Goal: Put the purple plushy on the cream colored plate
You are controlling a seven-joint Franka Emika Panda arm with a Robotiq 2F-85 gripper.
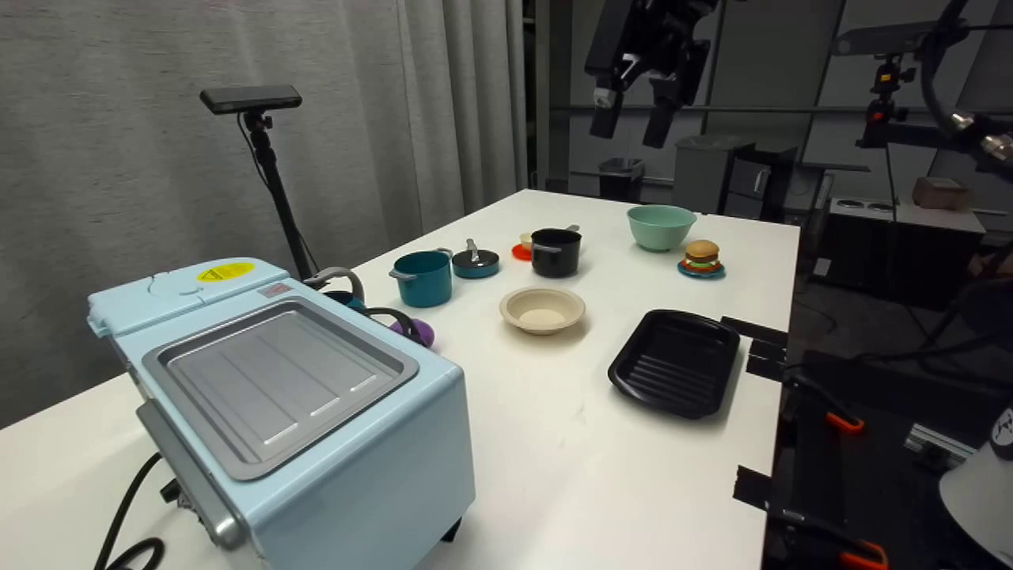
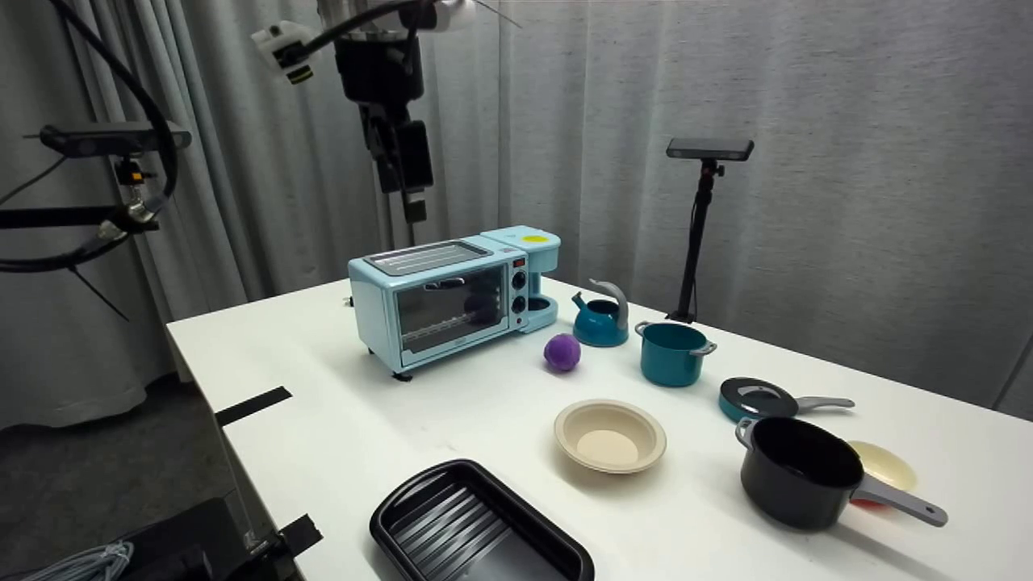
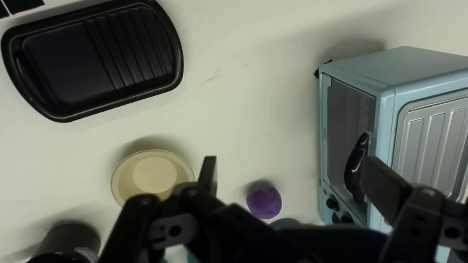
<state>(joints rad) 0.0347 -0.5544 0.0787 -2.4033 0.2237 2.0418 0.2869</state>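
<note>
One small, round, soft-looking dark purple plushy (image 2: 562,353) is resting on the flat white table (image 2: 307,339), just beside the grey-handled teal kettle (image 2: 600,324) and standing a little apart from the glass-doored, pale blue toaster oven (image 2: 452,298). The shallow, round, cream-coloured plate (image 2: 611,444) is lying near it, with the ribbed, black rectangular tray (image 2: 484,528) sitting farther off. Above all this, the black two-fingered gripper (image 1: 631,128) is hanging high, its fingers spread well apart and holding nothing.

In the wrist view the plushy is showing between the fingers, nearer the one on the plate's side, so the pickup is probably calling for a slight shift that way before going down. The oven-side finger is overlapping the oven there; centring, and perhaps narrowing the spread, should be keeping it off the glossy black door handle (image 3: 353,171). Descending straight until the pads are flanking the plushy's widest part is looking safest, since a high pinch may be slipping. The toy is presumably yielding, so light, even pressure should be sufficing. Afterwards, clearing the plate's rim and lowering fully before releasing should be preventing a roll.
</note>
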